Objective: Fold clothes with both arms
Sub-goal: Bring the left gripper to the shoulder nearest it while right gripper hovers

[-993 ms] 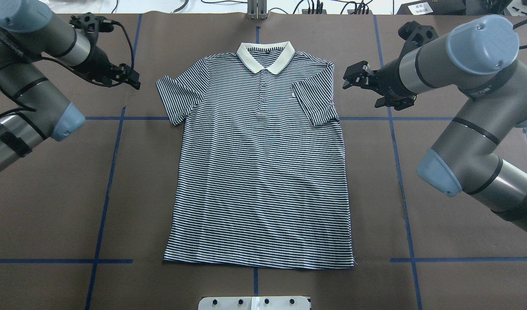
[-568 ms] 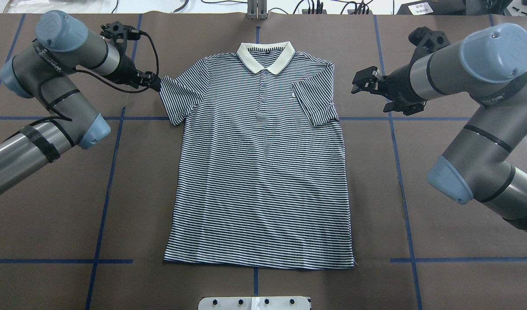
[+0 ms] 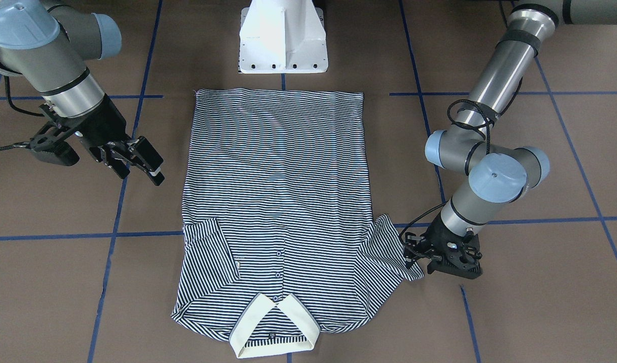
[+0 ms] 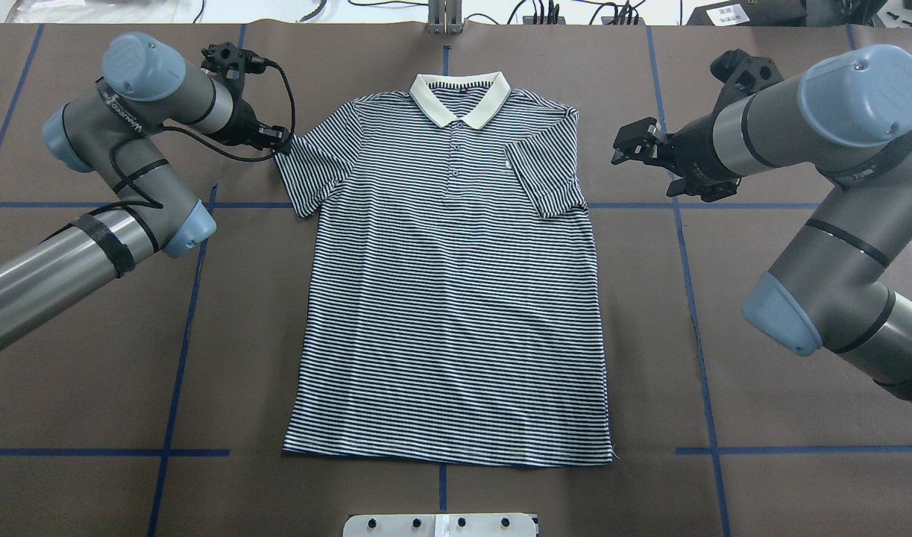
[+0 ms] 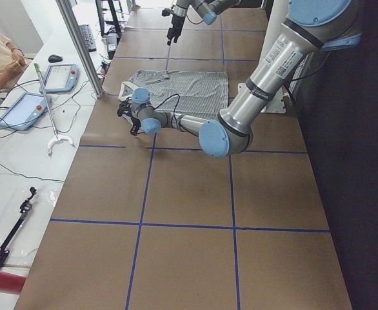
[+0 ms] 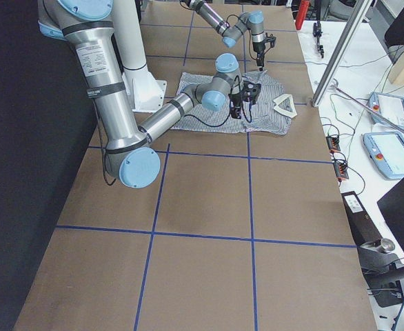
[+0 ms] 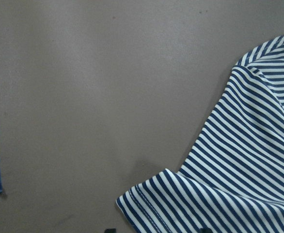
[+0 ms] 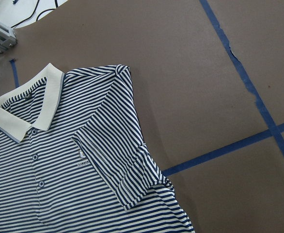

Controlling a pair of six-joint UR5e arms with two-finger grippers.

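Brown table [image 4: 75,358], gridded in blue tape [image 4: 90,452], held the shirt [image 4: 456,313] flat and face up, hem nearest me, collar farthest. I judged no fold was made yet and we were at the first grasp. The left gripper [image 4: 282,143] sat low, jaws parted around the left sleeve [image 4: 314,168] corner. The right gripper [image 4: 624,148] hung wide open, apart from the right sleeve [image 4: 549,175]. Next I'd close the left and bring the right in.

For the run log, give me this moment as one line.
phase: pre-grasp | polo shirt: flat, one sleeve folded in | left gripper: open at other sleeve's hem | right gripper: open, off shirt
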